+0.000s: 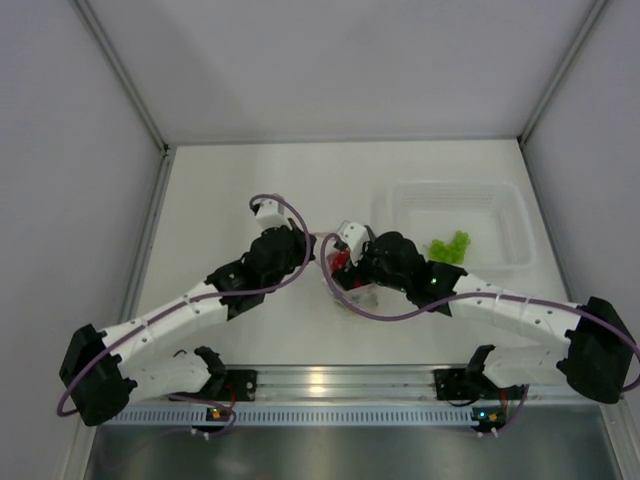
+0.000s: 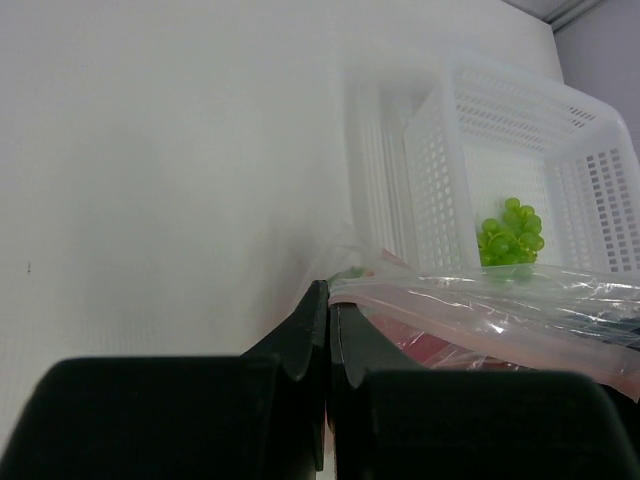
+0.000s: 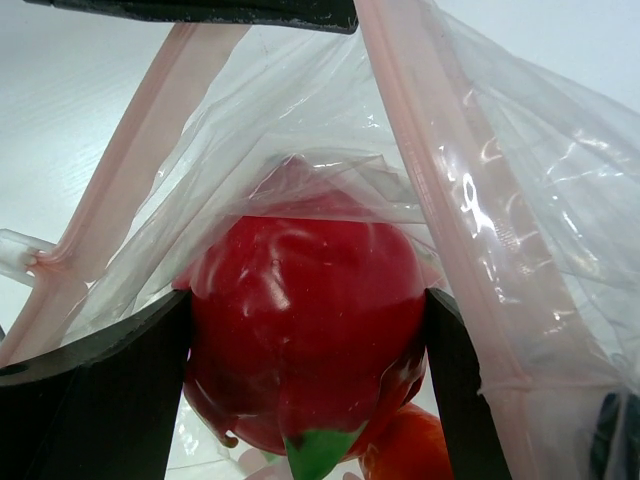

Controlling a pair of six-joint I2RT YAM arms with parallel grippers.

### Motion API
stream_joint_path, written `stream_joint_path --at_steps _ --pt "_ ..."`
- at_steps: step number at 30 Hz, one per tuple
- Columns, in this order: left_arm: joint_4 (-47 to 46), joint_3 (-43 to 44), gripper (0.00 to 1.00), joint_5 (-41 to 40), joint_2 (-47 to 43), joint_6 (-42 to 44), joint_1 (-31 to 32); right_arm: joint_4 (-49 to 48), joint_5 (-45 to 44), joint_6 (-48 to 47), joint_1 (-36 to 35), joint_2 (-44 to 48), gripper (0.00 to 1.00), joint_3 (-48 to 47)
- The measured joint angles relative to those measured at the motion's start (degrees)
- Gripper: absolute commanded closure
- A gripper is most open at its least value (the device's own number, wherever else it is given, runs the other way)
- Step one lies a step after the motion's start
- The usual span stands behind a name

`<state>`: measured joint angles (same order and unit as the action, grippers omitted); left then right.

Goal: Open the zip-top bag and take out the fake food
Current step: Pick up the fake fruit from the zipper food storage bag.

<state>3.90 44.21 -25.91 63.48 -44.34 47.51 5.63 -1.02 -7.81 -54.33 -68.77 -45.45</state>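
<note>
Worktop [image 1: 225, 195]: white.
Left jaws: together, the fingers [image 2: 300, 335] pinching the left end of the bag's rim; seen from above they reach rightward toward mid-worktop.
Bag [image 1: 355, 297]: clear and crinkled, held up above the middle of the worktop between the two arms and just left of the basket. Its pink zip strip [image 2: 480, 335] runs left to right away from the left jaws. In the right wrist view the two strip halves [image 3: 425, 170] stand spread apart like an inverted V, meeting near the top.
Red piece [image 3: 300, 335]: glossy, rounded, sitting between the spread strips with bag film draped over its top. Its long axis runs up and down in that view, across the line between the jaws, and its green tip [image 3: 315, 455] points downward.
Orange piece [image 3: 410, 452]: touching the red piece at its lower right, only partly in view.
Right jaws: clamped on the red piece, one finger [image 3: 95, 400] against each flank.
Basket [image 1: 505, 205]: white, perforated, near the worktop's right edge.
Green cluster [image 1: 450, 246]: small beads bunched in the basket's near part, apart from the bag.
</note>
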Motion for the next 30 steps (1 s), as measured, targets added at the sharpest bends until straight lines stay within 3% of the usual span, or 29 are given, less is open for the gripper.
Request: stream_joint_path --at_steps 16,24,30 --pt "-1.9 -0.8 1.00 7.7 1.2 -3.6 -1.7 -9.5 0.6 2.4 0.0 5.1 1.00 6.8" --pt "-6.7 -3.8 1.00 9.6 4.1 -7.5 -2.1 -7.2 -1.3 4.7 0.1 3.8 1.00 5.6" --pt "-9.4 -7.0 1.00 8.5 2.5 -8.5 -3.3 -2.3 -1.9 6.0 0.5 -1.0 1.00 -0.9"
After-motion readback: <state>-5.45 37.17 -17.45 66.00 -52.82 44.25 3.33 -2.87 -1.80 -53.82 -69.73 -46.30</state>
